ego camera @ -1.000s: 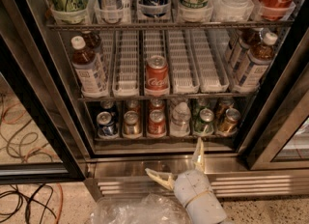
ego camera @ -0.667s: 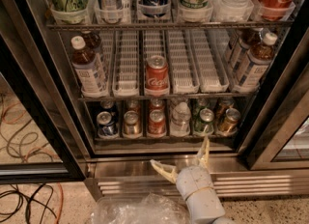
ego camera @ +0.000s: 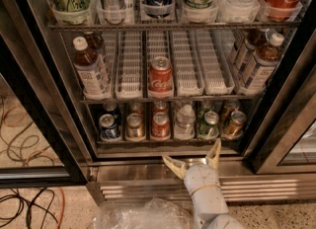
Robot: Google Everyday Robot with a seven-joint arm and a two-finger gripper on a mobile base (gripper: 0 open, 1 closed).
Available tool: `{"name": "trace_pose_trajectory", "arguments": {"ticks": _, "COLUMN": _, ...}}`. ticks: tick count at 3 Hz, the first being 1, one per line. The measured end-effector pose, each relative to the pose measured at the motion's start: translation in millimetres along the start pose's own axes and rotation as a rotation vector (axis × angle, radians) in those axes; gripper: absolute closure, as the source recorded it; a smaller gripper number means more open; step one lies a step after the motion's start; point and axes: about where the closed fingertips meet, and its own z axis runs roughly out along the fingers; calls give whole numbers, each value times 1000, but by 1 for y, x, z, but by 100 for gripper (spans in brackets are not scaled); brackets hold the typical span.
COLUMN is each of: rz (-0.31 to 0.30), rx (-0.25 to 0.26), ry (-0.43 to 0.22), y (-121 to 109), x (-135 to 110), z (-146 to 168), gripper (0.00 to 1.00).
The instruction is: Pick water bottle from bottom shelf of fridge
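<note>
The fridge [ego camera: 44,119] stands with its door open. On the bottom shelf [ego camera: 163,141] the water bottle [ego camera: 185,121], small, clear and white-capped, stands in the fourth lane from the left, between a red can [ego camera: 160,125] and a green can [ego camera: 209,124]. My gripper [ego camera: 194,157] is just below the shelf's front edge, in front of the steel base grille [ego camera: 143,188], slightly right of and below the bottle. Its two pale fingers are spread wide and hold nothing.
The bottom shelf also holds a blue can [ego camera: 108,127], a gold can [ego camera: 134,126] and a tilted gold can [ego camera: 233,124]. The middle rack has a Coke can [ego camera: 160,77] and brown-liquid bottles [ego camera: 91,70]. Crumpled clear plastic [ego camera: 143,214] lies below. Cables [ego camera: 22,139] lie on the floor at left.
My gripper has moved forward and a little to the right, closer to the bottom shelf's front edge. The fingers stay spread. The shelf contents have not moved.
</note>
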Motion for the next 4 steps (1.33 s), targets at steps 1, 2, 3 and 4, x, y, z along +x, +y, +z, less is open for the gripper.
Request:
{"name": "trace_pose_trajectory", "arguments": {"ticks": 1, "rz": 23, "rx": 29, "ry": -35, "y": -3, "x": -2, "z": 24, "gripper": 0}}
{"name": "trace_pose_trajectory", "arguments": {"ticks": 2, "rz": 23, "rx": 45, "ry": -50, "y": -4, "x": 2, "z": 46, "gripper": 0}}
{"name": "trace_pose_trajectory", "arguments": {"ticks": 3, "rz": 40, "rx": 59, "ry": -46, "y": -2, "x": 10, "z": 61, "gripper": 0}}
{"name": "trace_pose_trajectory", "arguments": {"ticks": 4, "rz": 41, "rx": 59, "ry": -46, "y": -2, "x": 10, "z": 62, "gripper": 19}}
